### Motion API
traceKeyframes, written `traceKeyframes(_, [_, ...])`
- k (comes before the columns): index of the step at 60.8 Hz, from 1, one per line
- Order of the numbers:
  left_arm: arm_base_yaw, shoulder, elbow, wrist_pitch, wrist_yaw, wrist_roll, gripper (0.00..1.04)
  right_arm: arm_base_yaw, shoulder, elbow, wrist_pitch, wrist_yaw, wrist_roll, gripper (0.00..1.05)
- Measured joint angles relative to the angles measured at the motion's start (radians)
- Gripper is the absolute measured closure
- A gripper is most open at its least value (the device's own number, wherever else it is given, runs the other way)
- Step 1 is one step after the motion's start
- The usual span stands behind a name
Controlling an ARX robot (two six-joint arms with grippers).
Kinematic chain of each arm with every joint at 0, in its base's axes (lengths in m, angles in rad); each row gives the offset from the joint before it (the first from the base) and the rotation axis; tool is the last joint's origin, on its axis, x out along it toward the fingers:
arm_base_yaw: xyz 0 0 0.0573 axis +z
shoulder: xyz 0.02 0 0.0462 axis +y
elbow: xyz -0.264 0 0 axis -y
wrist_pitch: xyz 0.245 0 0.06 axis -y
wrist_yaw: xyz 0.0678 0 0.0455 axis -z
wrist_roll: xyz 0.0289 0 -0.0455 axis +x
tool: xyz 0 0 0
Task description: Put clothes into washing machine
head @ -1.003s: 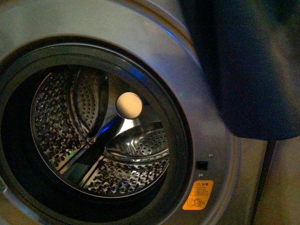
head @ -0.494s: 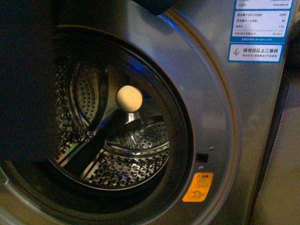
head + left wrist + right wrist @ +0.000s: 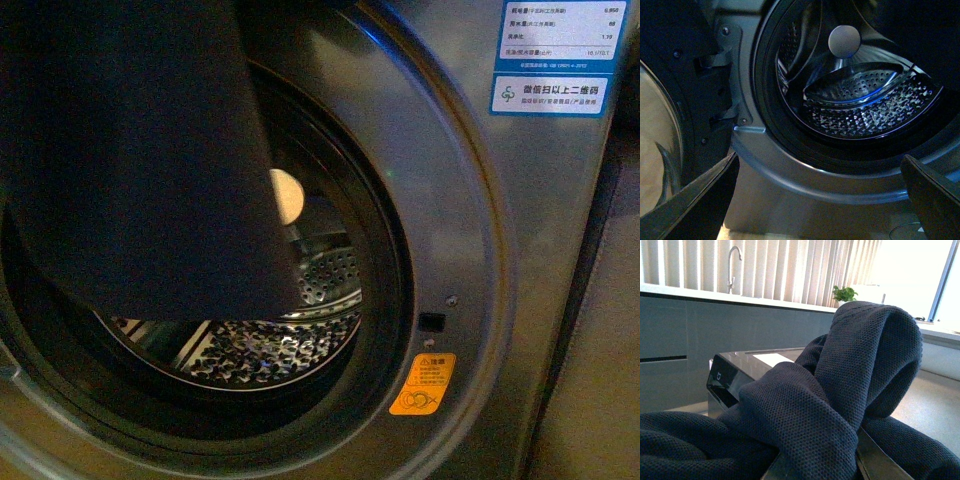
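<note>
The dark navy fine-weave clothes (image 3: 140,170) hang before the upper left of the porthole of the grey metallic front-loading washing machine (image 3: 470,250), its perforated steel drum (image 3: 260,345) straight behind; the right gripper (image 3: 817,465) seems clamped on them, left gripper (image 3: 819,157) spread, empty

Dark clothes (image 3: 140,170) hang before the open washing machine (image 3: 470,200).
The navy, finely woven fabric hangs as a broad sheet over the upper left of the black-rimmed porthole. The perforated steel drum (image 3: 270,350) shows below its hem. The grey front carries an orange sticker (image 3: 422,385) and a blue-white label (image 3: 550,55).
</note>
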Motion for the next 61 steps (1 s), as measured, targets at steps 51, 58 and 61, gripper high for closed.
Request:
traceKeyframes(51, [-0.054,1.02,0.534,1.056,0.547,-0.494,0.07,0.0,0.0,0.0,0.0,0.0,0.0,0.95])
traceKeyframes(58, [-0.097,1.069,0.571,1.104,0.568,-0.51,0.07,0.0,0.0,0.0,0.0,0.0,0.0,0.95])
traceKeyframes(61, [-0.117,1.084,0.591,1.098,0.566,-0.508,0.07,0.0,0.0,0.0,0.0,0.0,0.0,0.95])
